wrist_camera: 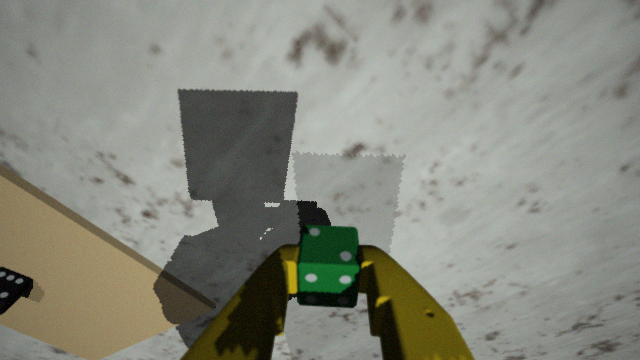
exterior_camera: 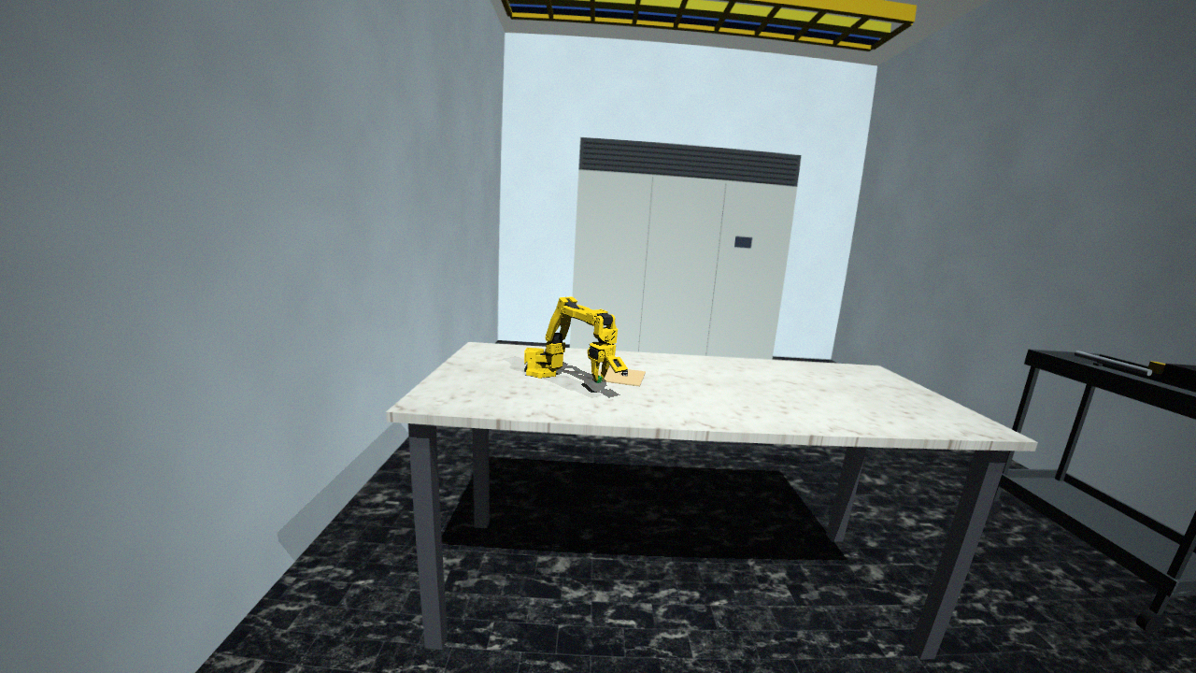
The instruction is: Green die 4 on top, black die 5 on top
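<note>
In the wrist view my gripper is shut on the green die and holds it above the bare marble table, off the mat. The die's faces toward the camera show white pips. The tan mat lies at the lower left, and the black die sits on it at the frame's left edge, partly cut off. In the exterior view the yellow arm bends down with the gripper beside the mat; the green die is a tiny speck there. The blue die is not in view.
The marble table is large, with the arm's base at its far left. A black rack stands off to the right of the table. Shadows of the arm fall on the table under the gripper.
</note>
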{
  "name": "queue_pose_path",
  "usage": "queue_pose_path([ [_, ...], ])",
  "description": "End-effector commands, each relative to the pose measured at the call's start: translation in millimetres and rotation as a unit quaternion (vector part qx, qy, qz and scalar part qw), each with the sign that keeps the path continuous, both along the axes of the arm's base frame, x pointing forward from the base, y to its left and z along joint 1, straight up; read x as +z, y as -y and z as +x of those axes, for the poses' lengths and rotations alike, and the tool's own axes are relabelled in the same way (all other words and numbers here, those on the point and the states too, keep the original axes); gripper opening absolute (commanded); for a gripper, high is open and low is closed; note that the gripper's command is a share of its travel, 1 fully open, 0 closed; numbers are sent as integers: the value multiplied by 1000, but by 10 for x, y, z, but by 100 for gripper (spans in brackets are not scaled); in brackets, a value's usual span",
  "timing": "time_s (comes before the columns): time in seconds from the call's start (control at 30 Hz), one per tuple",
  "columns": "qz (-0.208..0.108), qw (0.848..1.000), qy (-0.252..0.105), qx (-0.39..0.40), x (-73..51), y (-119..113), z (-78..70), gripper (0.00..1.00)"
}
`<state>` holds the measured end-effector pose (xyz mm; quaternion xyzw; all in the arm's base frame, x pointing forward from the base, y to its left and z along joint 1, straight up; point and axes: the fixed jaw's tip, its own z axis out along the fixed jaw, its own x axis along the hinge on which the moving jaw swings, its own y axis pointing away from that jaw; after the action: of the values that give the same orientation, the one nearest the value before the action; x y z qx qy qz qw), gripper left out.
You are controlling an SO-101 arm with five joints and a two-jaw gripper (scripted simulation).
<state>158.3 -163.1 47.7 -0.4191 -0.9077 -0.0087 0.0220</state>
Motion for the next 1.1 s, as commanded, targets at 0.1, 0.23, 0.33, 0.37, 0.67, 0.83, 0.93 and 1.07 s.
queue_pose_path([
  [0.1, -31, 999, 29, 1, 168, 50, 67, 0],
  [0.23, -31, 999, 29, 1, 168, 50, 67, 0],
  [0.33, -31, 999, 29, 1, 168, 50, 67, 0],
  [0.37, -31, 999, 29, 1, 168, 50, 67, 0],
  [0.67, -30, 999, 30, 26, 166, -42, 141, 0],
  [0.83, -29, 996, 32, 77, 160, -242, 278, 0],
  [0.93, -28, 995, 32, 91, 159, -297, 310, 0],
  [1.07, -26, 987, 34, 153, 151, -560, 438, 0],
])
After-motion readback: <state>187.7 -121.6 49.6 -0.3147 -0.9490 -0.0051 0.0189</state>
